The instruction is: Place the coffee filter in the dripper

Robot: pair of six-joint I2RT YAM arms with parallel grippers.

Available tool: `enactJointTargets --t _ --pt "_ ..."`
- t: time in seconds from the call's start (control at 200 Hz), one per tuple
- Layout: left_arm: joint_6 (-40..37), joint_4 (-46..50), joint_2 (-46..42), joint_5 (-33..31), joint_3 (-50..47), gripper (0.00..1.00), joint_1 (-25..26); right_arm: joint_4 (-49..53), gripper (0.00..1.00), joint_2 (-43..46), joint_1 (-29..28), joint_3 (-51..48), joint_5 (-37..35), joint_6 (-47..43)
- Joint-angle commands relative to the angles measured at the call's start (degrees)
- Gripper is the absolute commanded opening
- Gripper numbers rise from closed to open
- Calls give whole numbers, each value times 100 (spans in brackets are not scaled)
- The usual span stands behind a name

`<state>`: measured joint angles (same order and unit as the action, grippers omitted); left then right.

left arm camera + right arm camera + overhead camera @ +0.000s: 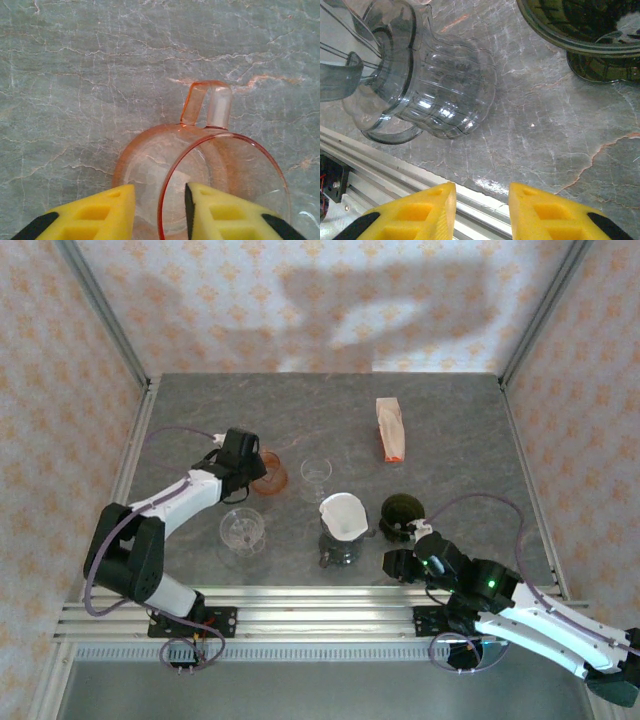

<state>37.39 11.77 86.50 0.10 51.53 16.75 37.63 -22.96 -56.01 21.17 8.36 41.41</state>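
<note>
A white paper coffee filter [342,510] sits open in a clear cone on top of a glass carafe [340,545] at the table's middle front. An orange see-through mug [272,478] with a loop handle [206,104] stands to its left. My left gripper [256,468] is at this orange mug [220,170], its jaws astride the near rim: one yellow finger [100,212] outside, the other [225,212] inside, with a small gap on each side. My right gripper [393,562] stands open over the table's front edge with nothing between its fingers [482,210], right of the carafe [440,85].
A dark green dripper [400,512] stands just right of the carafe and shows at top right of the right wrist view [580,30]. A clear dripper [242,530] is front left, a small glass [315,472] behind the carafe, and a filter packet [391,427] further back. The metal rail [320,615] borders the front.
</note>
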Motion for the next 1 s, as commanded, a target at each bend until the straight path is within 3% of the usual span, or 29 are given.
enactJointTargets --t 0.0,0.2,0.43,0.616,0.996 --pt "-74 280 120 -259 144 28 -40 -68 33 88 -50 -69 -219 52" --pt "-104 499 71 -258 178 19 -40 -67 33 86 -50 -86 -267 35" --pt "-110 764 -252 -435 78 0 -56 -122 33 86 -48 -117 -282 25" --pt "-64 995 -789 -605 -219 0 -179 -156 33 97 -50 -174 -283 9" --pt "47 2417 -1979 -1160 -580 0 -701 -288 33 92 -50 -236 -284 -47"
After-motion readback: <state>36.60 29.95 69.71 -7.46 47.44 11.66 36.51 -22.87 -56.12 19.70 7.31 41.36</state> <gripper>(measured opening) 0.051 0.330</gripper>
